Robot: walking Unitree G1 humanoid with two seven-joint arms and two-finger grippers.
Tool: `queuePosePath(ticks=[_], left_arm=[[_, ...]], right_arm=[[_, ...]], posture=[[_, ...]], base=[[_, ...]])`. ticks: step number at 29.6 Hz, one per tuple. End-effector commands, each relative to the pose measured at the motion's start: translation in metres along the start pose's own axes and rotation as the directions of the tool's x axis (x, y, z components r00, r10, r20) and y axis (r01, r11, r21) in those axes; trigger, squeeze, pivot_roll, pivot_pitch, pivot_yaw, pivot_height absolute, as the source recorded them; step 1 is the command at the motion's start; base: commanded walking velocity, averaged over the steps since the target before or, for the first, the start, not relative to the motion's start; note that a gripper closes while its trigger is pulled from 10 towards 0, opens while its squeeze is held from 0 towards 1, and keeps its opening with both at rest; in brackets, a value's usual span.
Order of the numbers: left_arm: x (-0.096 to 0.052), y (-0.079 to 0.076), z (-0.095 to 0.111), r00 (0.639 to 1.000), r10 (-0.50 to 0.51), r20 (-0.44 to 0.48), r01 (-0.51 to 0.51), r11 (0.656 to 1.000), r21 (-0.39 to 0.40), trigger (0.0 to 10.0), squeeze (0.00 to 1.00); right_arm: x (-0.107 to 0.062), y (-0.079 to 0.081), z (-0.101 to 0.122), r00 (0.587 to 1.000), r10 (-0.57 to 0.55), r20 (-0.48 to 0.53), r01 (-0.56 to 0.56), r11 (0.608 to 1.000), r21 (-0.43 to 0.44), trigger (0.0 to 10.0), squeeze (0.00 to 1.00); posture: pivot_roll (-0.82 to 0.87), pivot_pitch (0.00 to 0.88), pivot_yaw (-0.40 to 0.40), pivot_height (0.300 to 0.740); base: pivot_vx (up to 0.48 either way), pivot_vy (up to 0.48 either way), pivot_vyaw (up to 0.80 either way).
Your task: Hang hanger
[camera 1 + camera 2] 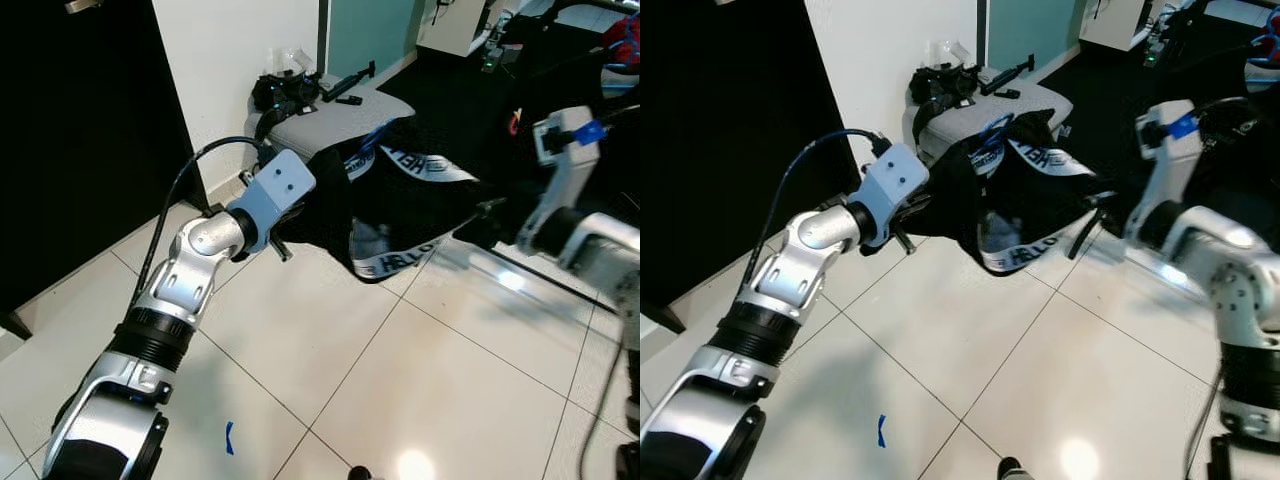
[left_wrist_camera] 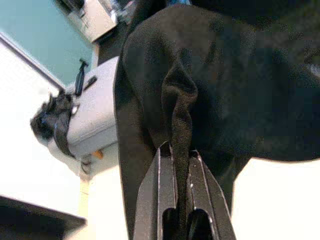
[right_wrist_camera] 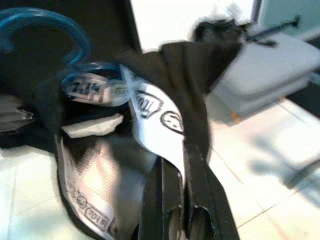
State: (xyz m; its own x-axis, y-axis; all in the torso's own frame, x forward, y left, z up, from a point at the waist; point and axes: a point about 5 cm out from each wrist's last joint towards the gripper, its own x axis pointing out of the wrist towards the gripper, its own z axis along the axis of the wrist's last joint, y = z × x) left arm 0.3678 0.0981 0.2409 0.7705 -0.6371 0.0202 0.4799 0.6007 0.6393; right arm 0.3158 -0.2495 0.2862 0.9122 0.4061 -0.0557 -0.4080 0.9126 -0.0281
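Slippage looked like the main risk: the black garment (image 1: pixel 400 215) was stretched in mid-air between the two arms, and each gripper had only a thin pinch of cloth, so a tug from either side could have pulled a fold free and dropped that side toward the tiled floor (image 1: pixel 420 390). The left gripper (image 2: pixel 181 150) had its fingers closed nearly together on a bunched ridge of plain black fabric, and the right gripper (image 3: pixel 184 172) was likewise clamped shut on the edge where a white printed band (image 3: pixel 150 107) ran along the cloth. A second worry, to my eye, was the blue hanger (image 3: pixel 47 35): its hook curled up clear of the garment while the rest sat buried in the fabric, and neither gripper held the hanger itself, so it could have tipped or slid out if the cloth sagged. I could not tell how firmly it was seated in the neck. The garment itself was dark and limp, with white lettered trim looping round the lower hem and collar, hanging just in front of a grey padded stool (image 1: pixel 330 120) cluttered with black straps (image 1: pixel 285 92), near the white wall (image 1: pixel 240 60).
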Motion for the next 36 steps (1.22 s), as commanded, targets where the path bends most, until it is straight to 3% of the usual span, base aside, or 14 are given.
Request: queuePosePath(ticks=[1, 2, 3, 4, 5, 7, 16, 21, 28, 34, 36], left_arm=[[-0.004, 0.002, -0.002, 1.000, -0.018, -0.008, 0.019, 0.998, 0.051, 10.0, 0.00], [-0.004, 0.002, -0.002, 1.000, -0.018, -0.008, 0.019, 0.998, 0.051, 10.0, 0.00], [-0.005, 0.002, -0.003, 0.999, -0.039, -0.011, 0.040, 0.995, 0.094, 10.0, 0.00], [-0.005, 0.002, -0.003, 0.999, -0.039, -0.011, 0.040, 0.995, 0.094, 10.0, 0.00], [-0.007, 0.001, -0.003, 0.998, -0.067, -0.008, 0.067, 0.989, 0.130, 10.0, 0.00], [-0.007, -0.001, -0.003, 0.996, -0.088, -0.004, 0.088, 0.985, 0.148, 10.0, 0.00], [-0.005, -0.015, 0.002, 0.988, -0.151, 0.021, 0.146, 0.978, 0.149, 10.0, 0.00], [-0.008, -0.027, 0.002, 0.966, -0.253, 0.045, 0.241, 0.952, 0.191, 10.0, 0.00], [-0.009, -0.033, 0.002, 0.955, -0.291, 0.057, 0.275, 0.941, 0.199, 10.0, 0.00], [-0.007, -0.029, 0.002, 0.969, -0.242, 0.050, 0.230, 0.956, 0.182, 10.0, 0.00], [-0.005, -0.017, 0.000, 0.988, -0.152, 0.029, 0.147, 0.979, 0.145, 10.0, 0.00]], right_arm=[[-0.005, -0.009, 0.001, 0.999, -0.051, -0.004, 0.050, 0.998, -0.041, 10.0, 0.07], [-0.005, -0.009, 0.001, 0.999, -0.051, -0.004, 0.050, 0.998, -0.041, 10.0, 0.07], [-0.014, -0.027, 0.002, 0.987, -0.151, -0.049, 0.142, 0.979, -0.150, 10.0, 0.08], [-0.014, -0.027, 0.002, 0.987, -0.151, -0.049, 0.142, 0.979, -0.150, 10.0, 0.08], [-0.022, -0.040, 0.006, 0.975, -0.215, -0.055, 0.199, 0.955, -0.219, 10.0, 0.08], [-0.025, -0.044, 0.010, 0.971, -0.234, -0.052, 0.214, 0.943, -0.257, 10.0, 0.07], [-0.016, -0.033, 0.016, 0.981, -0.192, 0.033, 0.193, 0.946, -0.261, 10.0, 0.07], [-0.012, -0.046, 0.032, 0.952, -0.271, 0.145, 0.301, 0.918, -0.257, 10.0, 0.06], [-0.008, -0.047, 0.035, 0.945, -0.275, 0.178, 0.313, 0.920, -0.237, 10.0, 0.05], [-0.003, -0.038, 0.031, 0.963, -0.216, 0.161, 0.249, 0.943, -0.221, 10.0, 0.03], [0.001, -0.023, 0.026, 0.984, -0.107, 0.140, 0.133, 0.971, -0.196, 10.0, 0.04]], posture=[[-0.03, 0.174, -0.004, 0.740], [-0.03, 0.174, -0.004, 0.740], [-0.03, 0.175, -0.004, 0.740], [-0.03, 0.175, -0.004, 0.740], [-0.03, 0.174, -0.003, 0.740], [-0.03, 0.173, -0.003, 0.740], [-0.03, 0.168, -0.002, 0.740], [-0.03, 0.165, -0.004, 0.740], [-0.03, 0.165, -0.009, 0.740], [-0.03, 0.170, -0.010, 0.740], [-0.03, 0.172, -0.012, 0.740]], base=[[0.000, 0.000, 0.00], [0.000, 0.000, 0.00], [0.000, 0.000, 0.00], [0.000, 0.000, 0.00], [0.000, 0.000, 0.00], [0.000, 0.000, 0.00], [0.000, 0.000, 0.00], [0.000, 0.000, 0.00], [0.000, 0.000, 0.00], [0.000, 0.000, 0.00], [0.000, 0.000, 0.00]])
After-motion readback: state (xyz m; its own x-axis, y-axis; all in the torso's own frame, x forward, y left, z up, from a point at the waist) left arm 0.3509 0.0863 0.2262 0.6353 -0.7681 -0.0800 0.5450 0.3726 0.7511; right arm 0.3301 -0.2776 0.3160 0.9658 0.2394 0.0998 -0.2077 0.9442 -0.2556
